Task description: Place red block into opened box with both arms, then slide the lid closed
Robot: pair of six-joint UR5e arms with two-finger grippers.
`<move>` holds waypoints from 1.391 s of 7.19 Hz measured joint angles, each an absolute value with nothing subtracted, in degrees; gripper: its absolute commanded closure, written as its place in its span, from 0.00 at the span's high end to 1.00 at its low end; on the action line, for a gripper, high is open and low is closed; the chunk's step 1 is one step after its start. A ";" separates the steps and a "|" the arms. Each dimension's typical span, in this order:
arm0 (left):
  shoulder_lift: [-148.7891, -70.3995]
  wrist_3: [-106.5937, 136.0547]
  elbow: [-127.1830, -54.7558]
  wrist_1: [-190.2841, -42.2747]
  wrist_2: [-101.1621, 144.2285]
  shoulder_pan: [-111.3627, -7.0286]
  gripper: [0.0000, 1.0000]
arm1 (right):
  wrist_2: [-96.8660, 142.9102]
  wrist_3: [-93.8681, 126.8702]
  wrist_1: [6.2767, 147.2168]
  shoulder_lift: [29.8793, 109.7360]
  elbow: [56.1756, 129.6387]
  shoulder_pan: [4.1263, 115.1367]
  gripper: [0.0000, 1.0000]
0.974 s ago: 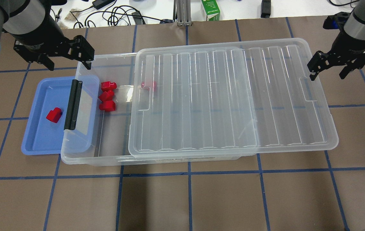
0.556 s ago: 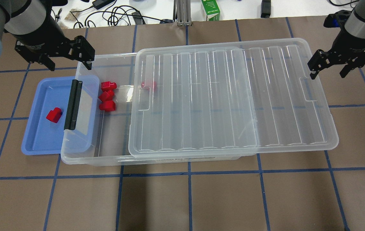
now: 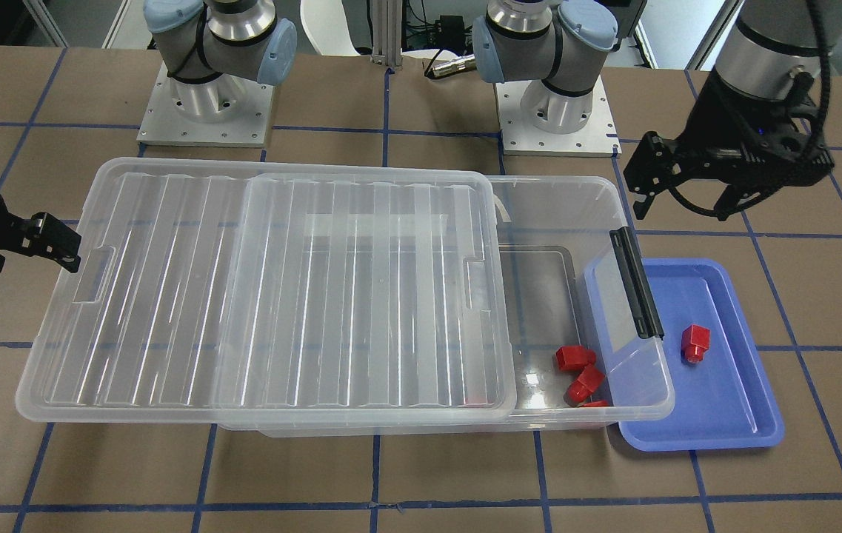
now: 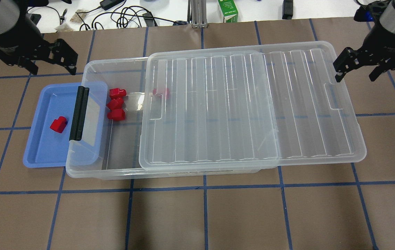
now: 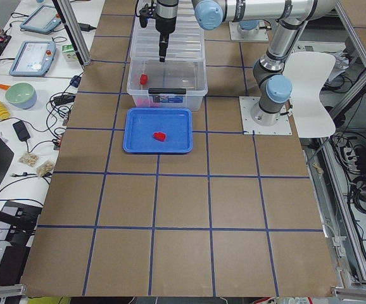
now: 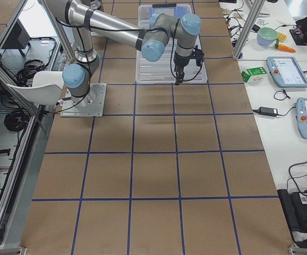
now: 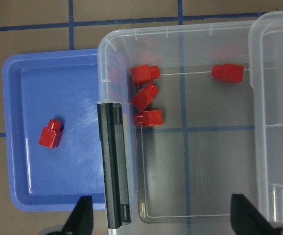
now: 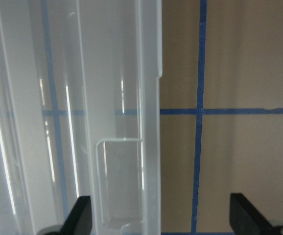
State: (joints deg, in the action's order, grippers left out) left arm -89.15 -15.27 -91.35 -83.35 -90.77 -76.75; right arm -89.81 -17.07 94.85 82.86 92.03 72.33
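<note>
One red block (image 4: 58, 124) (image 3: 694, 343) (image 7: 50, 133) lies alone in the shallow blue tray (image 4: 41, 152). Several more red blocks (image 4: 116, 103) rest inside the clear box (image 4: 114, 62), at its uncovered left end behind the black latch bar (image 4: 79, 113). The lid (image 4: 253, 104) (image 8: 107, 98) covers the rest of the box and overhangs it to the right. My left gripper (image 4: 52, 67) (image 3: 683, 211) hangs open and empty beyond the tray's far corner. Off the lid's far right corner, my right gripper (image 4: 355, 77) (image 3: 13, 270) is open, holding nothing.
The box's latch end overlaps the blue tray's right part. A green carton (image 4: 227, 10) and cables (image 4: 128, 15) lie on the white bench past the table's far edge. The arm bases (image 3: 206, 111) stand on the robot's side. Brown table with blue tape lines surrounds the box.
My left gripper has drawn away to the left from the box's far left corner. The right gripper has shifted slightly up. Blocks, box and lid have not moved.
</note>
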 measured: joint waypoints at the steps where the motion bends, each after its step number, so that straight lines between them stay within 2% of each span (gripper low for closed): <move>1: -90.03 -20.15 -93.42 -83.16 -90.35 -71.23 1.00 | -89.73 -14.78 91.86 85.67 92.03 73.31 1.00; 5: -98.16 -37.10 -106.23 -66.25 -90.25 -59.64 1.00 | -90.23 -6.03 84.62 94.60 92.38 79.48 1.00; 8: -106.92 -41.52 -109.60 -54.01 -90.14 -58.49 1.00 | -90.11 -3.71 83.79 95.61 92.56 81.06 1.00; 9: -109.70 -41.85 -109.79 -50.26 -90.09 -58.47 0.88 | -90.03 -3.57 83.70 95.67 92.62 81.48 1.00; 10: -111.75 -42.24 -109.92 -48.32 -90.06 -58.47 0.65 | -90.20 -2.90 83.66 95.69 92.65 82.22 1.00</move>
